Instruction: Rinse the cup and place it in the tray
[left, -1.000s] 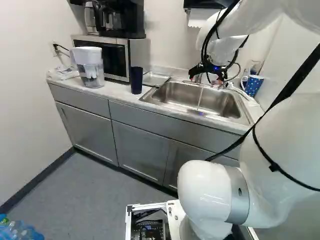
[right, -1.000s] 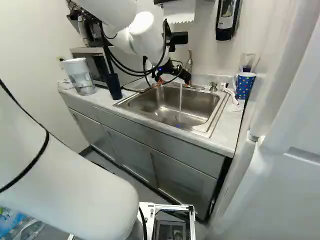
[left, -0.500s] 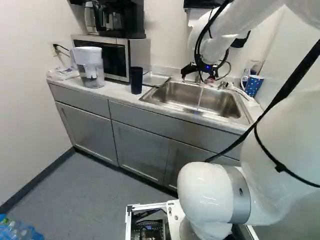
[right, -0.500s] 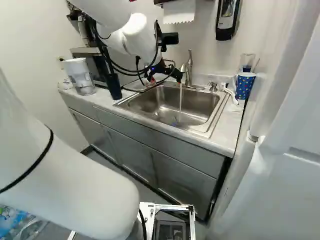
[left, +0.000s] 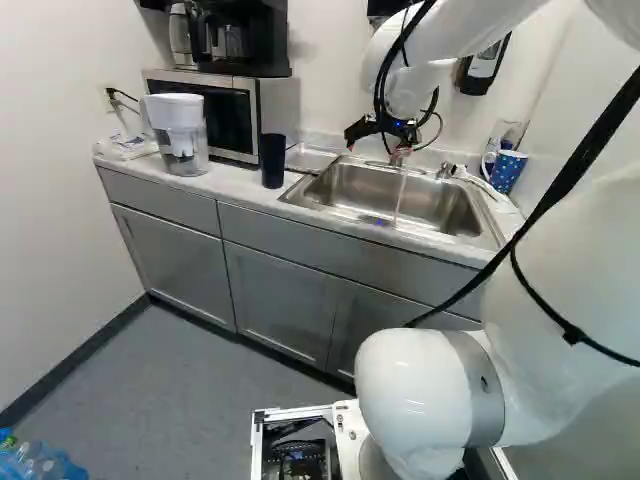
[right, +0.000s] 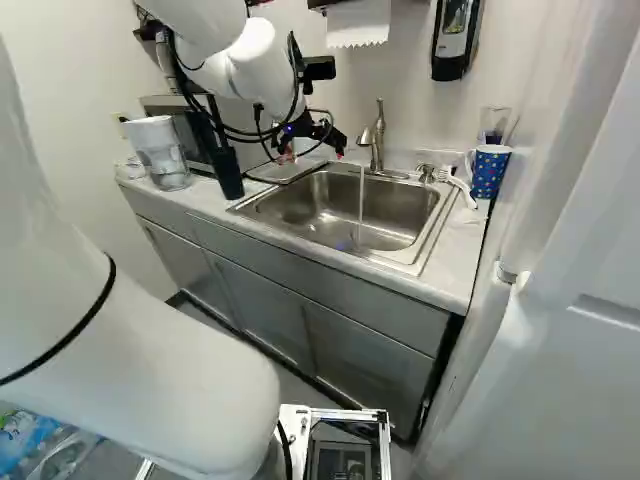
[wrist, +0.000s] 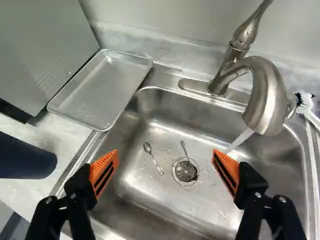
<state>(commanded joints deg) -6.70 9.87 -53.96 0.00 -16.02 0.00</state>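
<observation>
Base unmoved; your arm has swung away from the faucet (wrist: 265, 95) toward the tray side over the last second. Gripper (wrist: 165, 156) is spread wide, nothing between its fingers, held above the sink (wrist: 150, 127). The dark cup (left: 272, 162) hasn't shifted: upright on the counter (right: 290, 225), just beside the sink, near the tray (wrist: 102, 90). So you look to be lining up for the grasp; rinse and placing both remain. Water (right: 361, 205) is running, as it was, so you likely needn't touch the handle first. Edges: microwave (left: 240, 112) walls off the tray's far side from the sink and stands close behind the cup; pitcher (left: 180, 140) sits farther along, with a gap. Counter's front edge runs near the cup, so a nudge that way could tip it off. Freest room is over the basin; carry the cup across there, clear of the spout.
</observation>
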